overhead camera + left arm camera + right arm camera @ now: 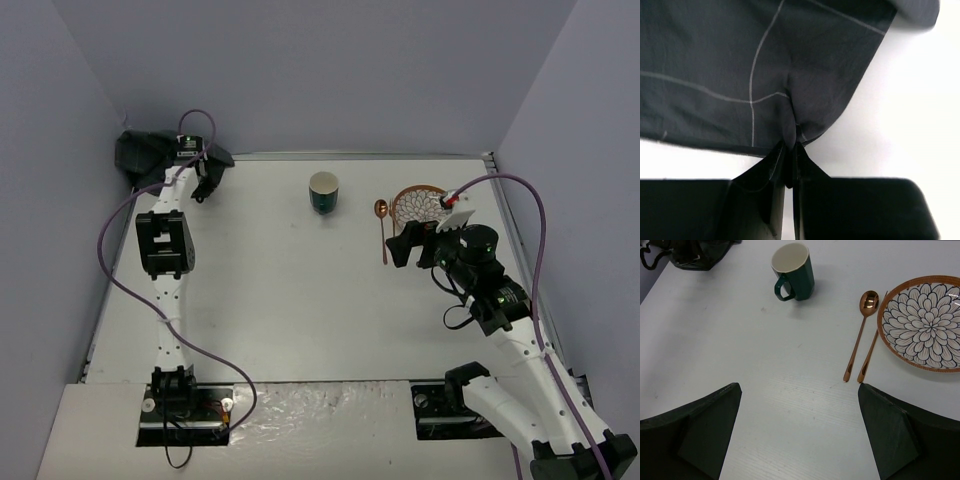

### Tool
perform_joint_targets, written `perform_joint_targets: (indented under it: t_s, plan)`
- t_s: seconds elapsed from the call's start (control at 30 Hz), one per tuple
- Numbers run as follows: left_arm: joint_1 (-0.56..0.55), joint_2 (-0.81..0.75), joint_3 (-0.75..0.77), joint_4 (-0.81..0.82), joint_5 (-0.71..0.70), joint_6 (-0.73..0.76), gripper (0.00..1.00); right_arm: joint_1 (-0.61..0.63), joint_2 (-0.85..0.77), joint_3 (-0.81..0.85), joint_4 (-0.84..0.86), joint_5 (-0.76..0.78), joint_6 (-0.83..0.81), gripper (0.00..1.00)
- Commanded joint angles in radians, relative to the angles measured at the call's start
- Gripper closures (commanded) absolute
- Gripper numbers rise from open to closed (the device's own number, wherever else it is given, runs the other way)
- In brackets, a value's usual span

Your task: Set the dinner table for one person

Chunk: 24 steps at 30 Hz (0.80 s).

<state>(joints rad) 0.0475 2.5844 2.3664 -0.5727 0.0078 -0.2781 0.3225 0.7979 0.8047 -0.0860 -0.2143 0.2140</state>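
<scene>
Your left pincer (791, 146) is pressed together on a fold of the dark grid-lined placemat (740, 65), bunched at the far-left corner of the white surface (280, 300). The bare middle lies to its right and nearer you, so I'd say that's the way the cloth needs to be drawn. The left arm is the only one close. Your right pincer (799, 390) hangs spread and empty on the right side, green mug (792, 272) ahead-left, copper spoon (860, 335) and flower-patterned plate (922, 322) ahead-right, the spoon's handle pointing back at it.
</scene>
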Motion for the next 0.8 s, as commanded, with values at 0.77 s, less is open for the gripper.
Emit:
perform_joint_targets:
  t_s: [0.77]
  plan:
    - [-0.922, -1.328, -1.381, -0.135, 0.017, -0.569, 0.98, 0.032, 0.025, -0.044, 0.129, -0.101, 0.122, 0.0]
